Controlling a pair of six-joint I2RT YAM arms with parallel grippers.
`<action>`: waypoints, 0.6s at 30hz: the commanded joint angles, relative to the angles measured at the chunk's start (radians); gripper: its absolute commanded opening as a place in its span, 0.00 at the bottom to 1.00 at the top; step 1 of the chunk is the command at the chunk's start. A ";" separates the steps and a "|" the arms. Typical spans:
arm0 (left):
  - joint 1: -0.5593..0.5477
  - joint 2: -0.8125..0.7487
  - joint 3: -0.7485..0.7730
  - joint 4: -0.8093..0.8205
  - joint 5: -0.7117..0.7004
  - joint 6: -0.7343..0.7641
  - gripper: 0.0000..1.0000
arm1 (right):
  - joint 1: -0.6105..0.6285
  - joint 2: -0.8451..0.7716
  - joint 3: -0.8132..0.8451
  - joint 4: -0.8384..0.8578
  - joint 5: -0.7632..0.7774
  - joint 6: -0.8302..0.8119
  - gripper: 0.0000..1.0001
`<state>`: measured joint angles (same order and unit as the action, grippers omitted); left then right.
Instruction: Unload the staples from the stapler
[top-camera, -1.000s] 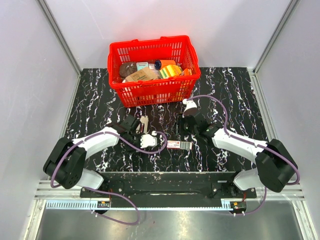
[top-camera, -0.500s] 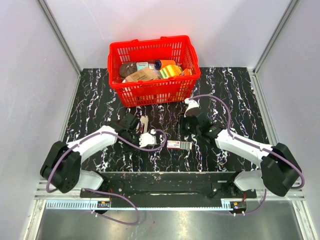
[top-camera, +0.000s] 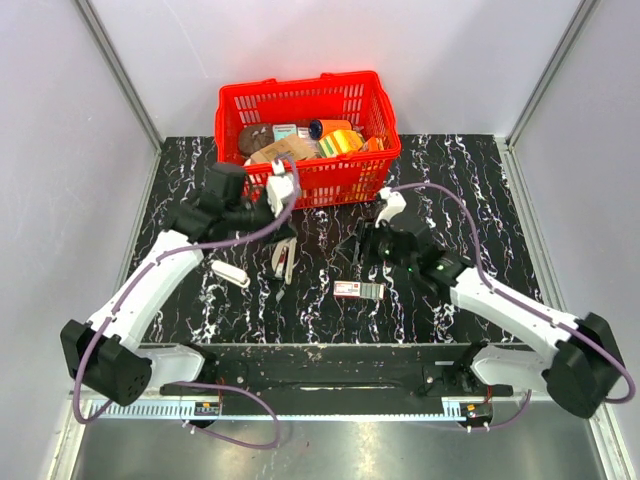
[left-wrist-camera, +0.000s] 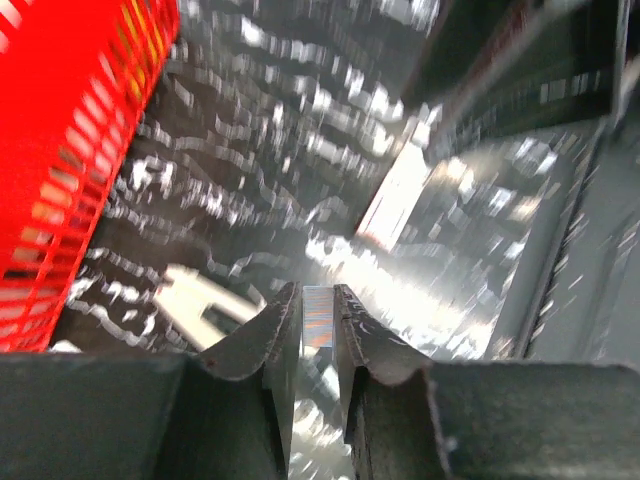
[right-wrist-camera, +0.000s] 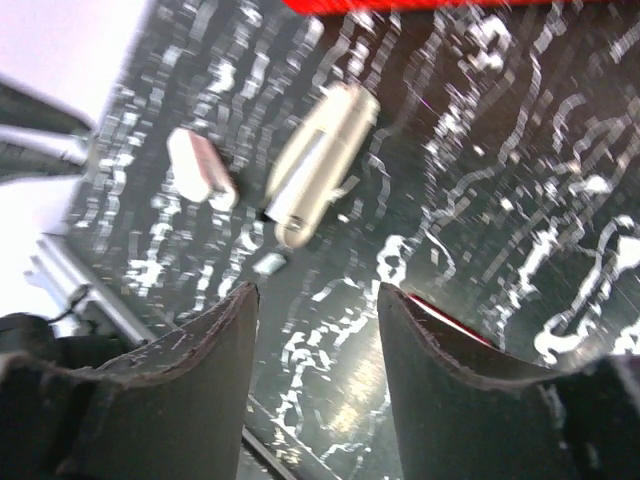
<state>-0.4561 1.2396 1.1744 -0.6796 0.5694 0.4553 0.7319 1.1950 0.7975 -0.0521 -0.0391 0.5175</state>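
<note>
The cream-white stapler (top-camera: 283, 262) lies on the black marbled table in front of the basket, and the right wrist view shows it too (right-wrist-camera: 320, 160). My left gripper (top-camera: 280, 225) hangs above it, near the basket front. Its jaws (left-wrist-camera: 317, 300) are shut on a thin shiny strip of staples (left-wrist-camera: 318, 318). My right gripper (top-camera: 358, 255) is to the stapler's right, well above the table. It stands open (right-wrist-camera: 315, 300) with nothing between its fingers. A tiny metal bit (right-wrist-camera: 270, 263) lies just before the stapler's tip.
A red basket (top-camera: 300, 180) full of items stands at the back. A small white piece (top-camera: 229, 273) lies left of the stapler. A flat red-and-white box (top-camera: 358, 290) lies below my right gripper, its red edge (right-wrist-camera: 450, 315) beside the right finger.
My left arm has risen off the table and swung back toward the basket, its jaws holding the staple strip. The stapler stays on the table. My right gripper has opened wider.
</note>
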 joint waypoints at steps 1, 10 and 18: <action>0.100 0.024 0.099 0.245 0.366 -0.451 0.24 | -0.003 -0.103 0.055 0.139 -0.106 0.010 0.59; 0.184 0.040 -0.202 1.338 0.590 -1.507 0.30 | -0.005 -0.107 0.111 0.299 -0.249 0.111 0.63; 0.180 -0.005 -0.058 0.659 0.497 -0.885 0.29 | -0.003 -0.077 0.103 0.233 -0.161 0.099 0.59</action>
<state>-0.2722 1.2739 0.9810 0.3500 1.1122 -0.8047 0.7319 1.1240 0.8921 0.1959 -0.2535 0.6220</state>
